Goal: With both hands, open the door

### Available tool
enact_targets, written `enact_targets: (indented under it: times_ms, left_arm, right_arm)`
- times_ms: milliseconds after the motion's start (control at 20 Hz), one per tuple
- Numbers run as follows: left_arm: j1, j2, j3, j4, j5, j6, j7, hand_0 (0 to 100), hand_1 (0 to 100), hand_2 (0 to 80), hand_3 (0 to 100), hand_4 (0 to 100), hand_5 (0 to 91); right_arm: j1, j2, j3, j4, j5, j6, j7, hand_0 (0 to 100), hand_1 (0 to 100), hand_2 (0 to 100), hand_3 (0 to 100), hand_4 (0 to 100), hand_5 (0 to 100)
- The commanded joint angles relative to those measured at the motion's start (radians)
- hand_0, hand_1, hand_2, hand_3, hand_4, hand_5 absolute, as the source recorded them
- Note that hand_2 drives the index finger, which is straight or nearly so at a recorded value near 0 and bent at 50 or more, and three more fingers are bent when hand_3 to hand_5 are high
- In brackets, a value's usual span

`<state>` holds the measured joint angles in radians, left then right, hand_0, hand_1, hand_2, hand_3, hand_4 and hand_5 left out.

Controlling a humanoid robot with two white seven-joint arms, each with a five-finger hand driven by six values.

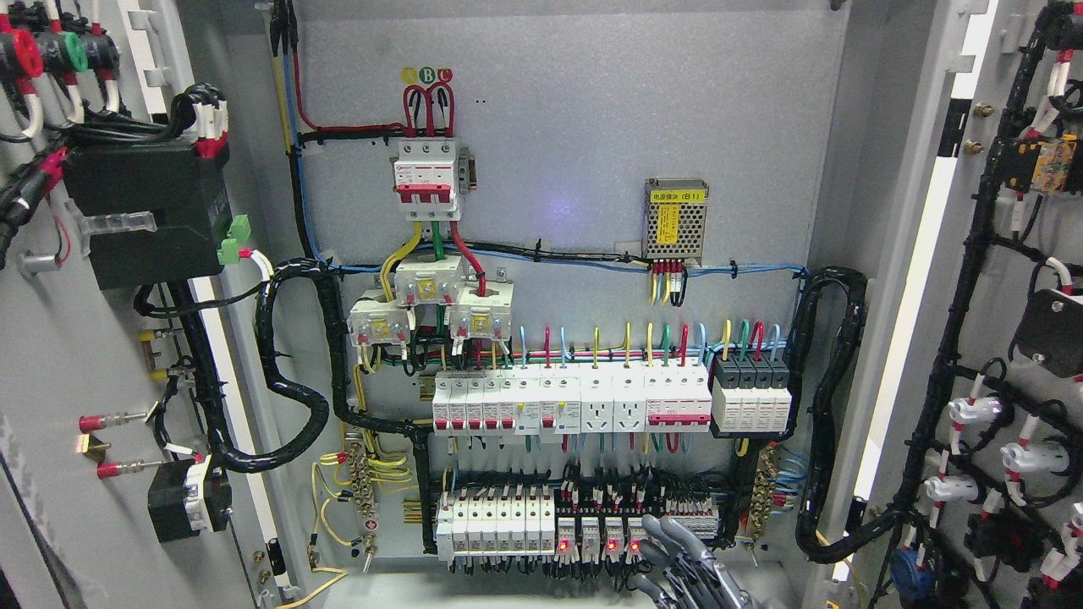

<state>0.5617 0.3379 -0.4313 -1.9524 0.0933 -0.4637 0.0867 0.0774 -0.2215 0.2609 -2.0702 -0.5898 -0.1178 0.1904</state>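
The grey electrical cabinet (575,127) stands with both doors swung wide. The left door (51,355) fills the picture's left edge, its inner face carrying a black box and wiring. The right door (994,279) fills the right edge, with a black cable bundle and white lamp sockets on it. My right hand (681,554) rises from the bottom edge right of the middle, in front of the lowest breaker row. Its grey fingers (664,529) are spread and hold nothing. It touches neither door. No left hand shows.
Inside, a red three-pole breaker (427,178) sits at the top and a small power supply (675,218) to its right. Below them run a row of white breakers and sockets (575,406) and a lower relay row (508,520) with red lights. Black cable looms (292,397) hang at both hinges.
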Motion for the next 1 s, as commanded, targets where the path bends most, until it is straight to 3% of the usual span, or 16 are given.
enact_targets:
  times_ms: [0, 200, 450, 701, 951]
  left_arm:
    - [-0.046, -0.006, -0.009, -0.088, -0.001, 0.000, 0.001, 0, 0, 0.0, 0, 0, 0.0]
    - [-0.092, -0.062, -0.004, -0.112, -0.001, -0.007, 0.001, 0, 0, 0.0, 0, 0, 0.0]
    - [-0.149, -0.120, 0.000, -0.112, -0.001, -0.018, 0.002, 0, 0, 0.0, 0, 0, 0.0]
    - [-0.171, -0.140, 0.014, -0.141, -0.001, -0.020, 0.005, 0, 0, 0.0, 0, 0, 0.0]
    - [-0.204, -0.140, 0.063, -0.146, 0.000, -0.024, 0.005, 0, 0, 0.0, 0, 0, 0.0]
  right_arm:
    - [0.064, -0.041, -0.130, -0.018, 0.002, -0.039, 0.040, 19, 0, 0, 0, 0, 0]
    - [0.084, -0.041, -0.199, -0.018, 0.001, -0.098, 0.067, 19, 0, 0, 0, 0, 0]
    - [0.087, -0.045, -0.207, -0.019, 0.001, -0.247, 0.072, 19, 0, 0, 0, 0, 0]
    - [0.122, -0.091, -0.278, -0.019, 0.001, -0.255, 0.070, 19, 0, 0, 0, 0, 0]
    - [0.146, -0.093, -0.327, -0.019, 0.001, -0.267, 0.070, 19, 0, 0, 0, 0, 0]
